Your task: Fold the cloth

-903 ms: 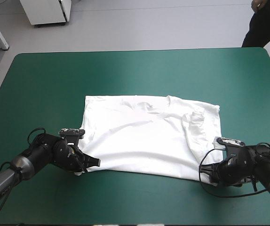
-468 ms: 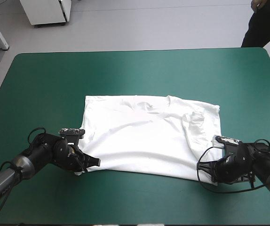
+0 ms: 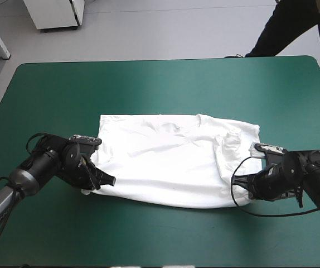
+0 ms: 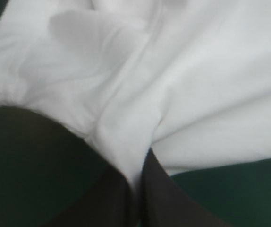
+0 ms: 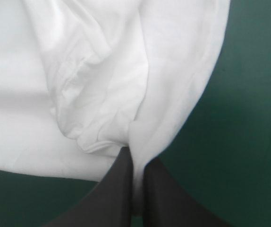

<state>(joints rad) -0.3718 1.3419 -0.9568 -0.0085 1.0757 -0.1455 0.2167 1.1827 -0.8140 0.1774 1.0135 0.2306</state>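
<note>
The white T-shirt (image 3: 171, 159) lies spread in the middle of the teal-green table, collar toward the far edge, its near hem lifted and curling. My left gripper (image 3: 96, 187) is shut on the T-shirt at its near left corner; in the left wrist view the T-shirt (image 4: 140, 85) is pinched into a fold between the black fingers (image 4: 164, 198) of that gripper (image 4: 136, 189). My right gripper (image 3: 248, 190) is shut on the T-shirt at its near right corner, beside a folded-in sleeve (image 3: 229, 151); in the right wrist view the T-shirt (image 5: 126, 71) rises from the gripper (image 5: 136, 184).
Bare teal-green cover (image 3: 149, 84) surrounds the T-shirt on all sides, widest at the left and the right. A person's dark trouser legs show beyond the table's far right corner.
Both grippers have moved away from the near edge, pulling the T-shirt's near hem with them, so the shirt looks shorter. A person's legs have moved at the far right corner.
</note>
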